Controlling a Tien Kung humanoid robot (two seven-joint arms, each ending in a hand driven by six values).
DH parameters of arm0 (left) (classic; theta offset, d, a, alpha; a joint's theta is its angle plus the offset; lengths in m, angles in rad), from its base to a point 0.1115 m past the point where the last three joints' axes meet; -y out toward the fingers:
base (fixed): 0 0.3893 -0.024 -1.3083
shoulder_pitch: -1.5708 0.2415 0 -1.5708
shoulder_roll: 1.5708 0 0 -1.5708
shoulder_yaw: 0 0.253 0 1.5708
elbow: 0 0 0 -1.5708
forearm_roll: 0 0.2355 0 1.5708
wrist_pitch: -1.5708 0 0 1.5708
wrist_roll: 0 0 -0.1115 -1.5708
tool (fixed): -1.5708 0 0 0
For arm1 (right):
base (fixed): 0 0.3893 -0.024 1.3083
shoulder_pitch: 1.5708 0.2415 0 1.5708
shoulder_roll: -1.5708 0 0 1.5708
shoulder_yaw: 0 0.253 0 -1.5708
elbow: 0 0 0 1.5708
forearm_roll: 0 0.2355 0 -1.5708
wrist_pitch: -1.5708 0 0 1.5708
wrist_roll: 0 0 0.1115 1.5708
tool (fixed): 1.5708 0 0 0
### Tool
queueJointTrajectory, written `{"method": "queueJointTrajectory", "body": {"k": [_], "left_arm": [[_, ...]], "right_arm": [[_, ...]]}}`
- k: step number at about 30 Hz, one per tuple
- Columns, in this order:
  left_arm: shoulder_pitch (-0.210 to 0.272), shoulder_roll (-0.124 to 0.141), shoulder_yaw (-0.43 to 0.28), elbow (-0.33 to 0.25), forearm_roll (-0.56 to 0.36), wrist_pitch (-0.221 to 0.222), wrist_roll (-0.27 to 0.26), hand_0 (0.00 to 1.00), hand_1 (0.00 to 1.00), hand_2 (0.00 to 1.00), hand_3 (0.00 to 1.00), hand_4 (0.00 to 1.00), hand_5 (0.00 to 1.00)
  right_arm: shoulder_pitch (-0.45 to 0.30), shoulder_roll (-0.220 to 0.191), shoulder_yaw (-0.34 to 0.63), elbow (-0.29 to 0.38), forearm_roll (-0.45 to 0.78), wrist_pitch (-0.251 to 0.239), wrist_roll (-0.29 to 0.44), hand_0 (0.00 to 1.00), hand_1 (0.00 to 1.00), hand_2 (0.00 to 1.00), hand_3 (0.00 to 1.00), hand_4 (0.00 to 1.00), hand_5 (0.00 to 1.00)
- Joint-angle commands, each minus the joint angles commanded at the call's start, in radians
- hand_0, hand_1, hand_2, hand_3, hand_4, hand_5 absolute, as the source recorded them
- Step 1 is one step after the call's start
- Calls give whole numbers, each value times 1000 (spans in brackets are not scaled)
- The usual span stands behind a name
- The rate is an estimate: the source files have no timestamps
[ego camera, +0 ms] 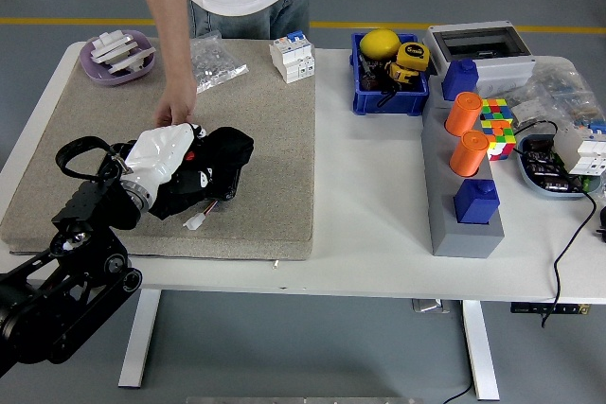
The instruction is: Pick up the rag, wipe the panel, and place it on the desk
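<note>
Wiping step under way, I judge: left hand, fingers curled on the black rag, presses it onto the panel on the mat, person's hand at 12 o'clock steadying; next, set the rag down.

You have the white table with a beige felt mat covering its left half. Near the mat's middle, the black rag lies on the dark flat panel, with the robot's left hand on the rag. A person's hand rests just behind it. At the mat's far left corner sits a purple dish; to its right lie a clear plastic bag and a white breaker block. Right of the mat stands a blue bin, then a grey block carrying two orange cylinders.
</note>
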Motion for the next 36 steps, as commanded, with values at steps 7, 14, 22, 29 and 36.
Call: {"method": "queueJointTrajectory", "body": {"k": [7, 14, 22, 29, 36], "left_arm": [[-2, -8, 17, -2, -1, -1, 5, 258, 213, 626, 553, 106, 2], [1, -5, 2, 3, 10, 3, 14, 258, 212, 622, 551, 105, 2], [16, 8, -54, 30, 32, 19, 19, 259, 212, 617, 546, 102, 2], [29, 27, -110, 53, 48, 23, 28, 258, 211, 615, 544, 104, 2], [45, 39, -173, 79, 74, 18, 41, 252, 214, 611, 545, 122, 2]], "right_arm": [[1, 3, 0, 1, -1, 0, 1, 743, 570, 667, 635, 998, 617], [2, 2, -1, 0, 1, 1, 0, 743, 570, 667, 634, 998, 615], [3, 1, 3, 1, -3, -1, 0, 743, 570, 667, 631, 998, 614], [3, 1, 5, 2, -5, -2, 0, 742, 570, 666, 632, 998, 613], [2, -1, 9, 3, -10, -3, 0, 741, 569, 666, 631, 998, 612]]}}
